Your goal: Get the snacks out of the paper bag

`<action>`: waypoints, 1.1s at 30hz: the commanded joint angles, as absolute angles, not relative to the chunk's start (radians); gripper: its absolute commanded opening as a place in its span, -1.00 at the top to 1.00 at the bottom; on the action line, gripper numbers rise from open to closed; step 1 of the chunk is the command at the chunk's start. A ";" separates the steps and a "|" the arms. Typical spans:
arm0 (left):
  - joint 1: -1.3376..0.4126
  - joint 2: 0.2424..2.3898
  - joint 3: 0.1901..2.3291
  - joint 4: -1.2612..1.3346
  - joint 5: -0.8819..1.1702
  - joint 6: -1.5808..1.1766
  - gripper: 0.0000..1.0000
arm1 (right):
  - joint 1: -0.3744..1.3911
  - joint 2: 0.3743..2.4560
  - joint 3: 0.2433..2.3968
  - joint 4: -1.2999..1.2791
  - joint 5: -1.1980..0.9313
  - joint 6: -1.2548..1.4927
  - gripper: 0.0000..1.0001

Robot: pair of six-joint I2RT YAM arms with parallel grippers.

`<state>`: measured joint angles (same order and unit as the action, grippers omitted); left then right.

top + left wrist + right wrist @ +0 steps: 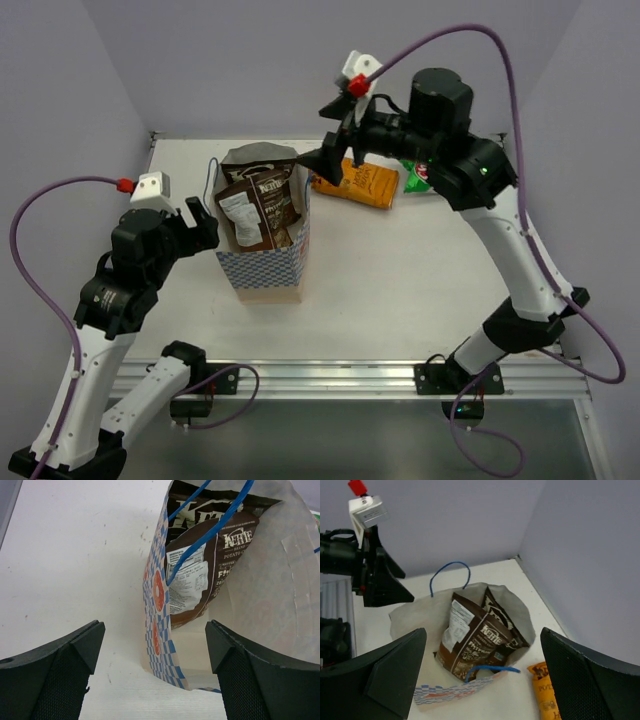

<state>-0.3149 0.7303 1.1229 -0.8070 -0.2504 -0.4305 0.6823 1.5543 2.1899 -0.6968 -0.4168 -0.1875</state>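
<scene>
Right gripper point(485, 675), spread and empty, aims at the brown packets point(255, 205) in the paper bag point(262, 272); left gripper point(154, 645) gapes beside its wall, likely to steady it.

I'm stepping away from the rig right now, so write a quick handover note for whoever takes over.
Left gripper: fingers open, empty, beside the paper bag's left wall.
Right gripper: fingers open, empty, hovering between the bag's top and the orange packet.
Bag stands upright on the table, two dark brown packets inside.
Done: orange packet and green-and-white packet lie on the table, right of the bag.
Left: take out both brown packets.
</scene>
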 commanded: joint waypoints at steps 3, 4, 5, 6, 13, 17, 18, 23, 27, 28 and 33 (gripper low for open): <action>-0.319 0.707 1.118 -0.873 -0.284 -0.423 -0.78 | 0.774 1.759 2.290 -0.804 -0.523 -0.299 -0.98; -0.319 0.704 1.117 -0.877 -0.288 -0.425 -0.78 | 0.784 1.784 2.304 -0.810 -0.526 -0.301 -0.98; -0.319 0.701 1.115 -0.891 -0.291 -0.426 -0.78 | 0.793 1.808 2.330 -0.811 -0.532 -0.308 -0.98; -0.319 0.695 1.109 -0.897 -0.296 -0.428 -0.78 | 0.808 1.851 2.342 -0.811 -0.534 -0.311 -0.98; -0.319 0.672 1.094 -0.920 -0.295 -0.436 -0.76 | 0.854 1.965 2.336 -0.727 -0.479 -0.301 -0.98; -0.319 0.728 1.118 -0.873 -0.238 -0.433 -0.68 | 0.856 1.951 2.267 -0.661 -0.434 -0.259 -0.98; -0.319 0.764 1.121 -0.861 -0.217 -0.433 -0.65 | 0.856 1.944 2.254 -0.647 -0.428 -0.258 -0.98; -0.319 0.873 1.140 -0.786 -0.170 -0.442 -0.47 | 0.856 1.937 2.237 -0.640 -0.370 -0.259 -0.98; -0.319 0.926 1.140 -0.750 -0.172 -0.434 -0.38 | 0.854 1.928 2.204 -0.640 -0.344 -0.249 -0.98; -0.319 0.936 1.140 -0.736 -0.172 -0.430 -0.35 | 0.854 1.924 2.188 -0.631 -0.336 -0.244 -0.98; -0.319 0.986 1.144 -0.718 -0.202 -0.410 0.12 | 0.854 1.902 2.152 -0.614 -0.299 -0.252 -0.98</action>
